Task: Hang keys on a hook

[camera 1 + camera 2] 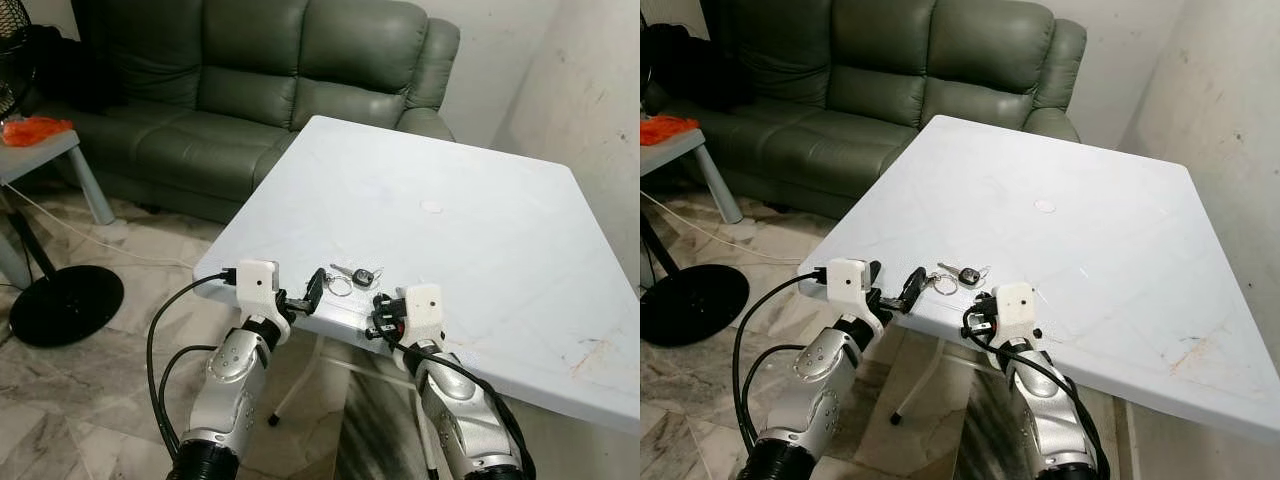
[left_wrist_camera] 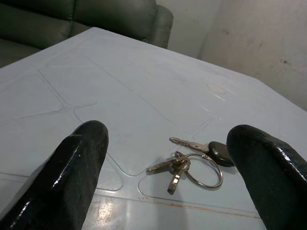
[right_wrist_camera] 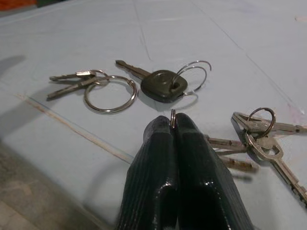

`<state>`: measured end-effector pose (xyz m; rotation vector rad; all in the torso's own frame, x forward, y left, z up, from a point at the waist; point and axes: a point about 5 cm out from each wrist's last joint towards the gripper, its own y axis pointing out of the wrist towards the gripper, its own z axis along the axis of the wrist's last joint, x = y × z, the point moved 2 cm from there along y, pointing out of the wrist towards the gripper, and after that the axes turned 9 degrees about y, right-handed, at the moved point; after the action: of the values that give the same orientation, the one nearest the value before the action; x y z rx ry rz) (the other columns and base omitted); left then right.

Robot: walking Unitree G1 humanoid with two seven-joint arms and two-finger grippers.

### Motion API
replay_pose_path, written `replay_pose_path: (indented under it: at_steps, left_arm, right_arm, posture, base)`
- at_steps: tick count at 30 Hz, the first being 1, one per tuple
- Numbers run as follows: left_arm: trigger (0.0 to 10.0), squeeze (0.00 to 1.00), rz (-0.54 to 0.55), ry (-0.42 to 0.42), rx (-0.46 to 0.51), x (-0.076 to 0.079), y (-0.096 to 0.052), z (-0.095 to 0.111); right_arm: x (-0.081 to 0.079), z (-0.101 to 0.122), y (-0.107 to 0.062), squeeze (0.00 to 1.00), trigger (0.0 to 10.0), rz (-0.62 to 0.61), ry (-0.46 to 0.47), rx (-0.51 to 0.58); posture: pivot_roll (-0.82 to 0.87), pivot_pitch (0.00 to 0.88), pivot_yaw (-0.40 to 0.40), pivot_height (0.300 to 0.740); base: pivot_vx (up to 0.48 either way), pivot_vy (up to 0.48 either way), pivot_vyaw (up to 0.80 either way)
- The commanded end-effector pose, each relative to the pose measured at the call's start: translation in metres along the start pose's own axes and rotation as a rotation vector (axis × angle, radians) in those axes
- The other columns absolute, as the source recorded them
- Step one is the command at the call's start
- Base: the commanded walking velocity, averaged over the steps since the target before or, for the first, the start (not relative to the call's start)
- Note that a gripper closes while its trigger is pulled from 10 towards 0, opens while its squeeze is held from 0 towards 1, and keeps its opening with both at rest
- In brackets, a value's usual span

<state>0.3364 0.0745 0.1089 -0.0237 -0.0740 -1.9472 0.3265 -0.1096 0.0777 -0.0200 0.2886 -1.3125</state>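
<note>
Even, soft indoor light leaves the white table [image 1: 480, 230] bright and nearly shadowless, the head views sharp with slight bowing at the edges, while in the wrist views the glossy black fingers [image 2: 79, 177] show glare and blur up close

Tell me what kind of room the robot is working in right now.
Most likely a home living room: a green leather sofa behind a white plastic table, a marble-tiled floor, and a standing fan's base beside it.

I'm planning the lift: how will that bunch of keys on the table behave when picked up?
The keys are loosely joined by rings, so they will probably dangle and swing. Thin, flat metal on the smooth table may slide when nudged.
</note>
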Motion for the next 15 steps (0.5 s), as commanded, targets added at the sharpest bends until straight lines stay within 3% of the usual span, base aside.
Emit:
replay_pose_path:
  at_steps: [1,9,10,15]
  left_arm:
    - [10.0,0.00,-0.014,0.001,0.001,0.005,0.003,0.002]
    - [10.0,0.00,-0.022,-0.001,-0.002,0.007,0.004,0.002]
    - [10.0,0.00,-0.025,-0.003,-0.002,0.008,0.004,0.002]
    - [10.0,0.00,-0.029,-0.004,-0.002,0.009,0.004,0.002]
  right_arm:
    - [0.004,-0.003,-0.001,0.00,10.0,-0.023,-0.049,-0.025]
    - [0.009,-0.012,-0.008,0.00,10.0,-0.024,-0.121,-0.074]
    - [0.010,-0.013,-0.009,0.51,10.0,-0.027,-0.110,-0.079]
    - [0.013,-0.014,-0.010,0.45,10.0,-0.032,-0.143,-0.091]
  posture:
    - [-0.02,0.044,-0.101,0.740]
    - [-0.04,0.051,-0.096,0.740]
    - [-0.04,0.052,-0.096,0.740]
    - [-0.04,0.052,-0.097,0.740]
  base:
    - [0.000,0.000,0.00]
    - [0.000,0.000,0.00]
    - [0.000,0.000,0.00]
    - [0.000,0.000,0.00]
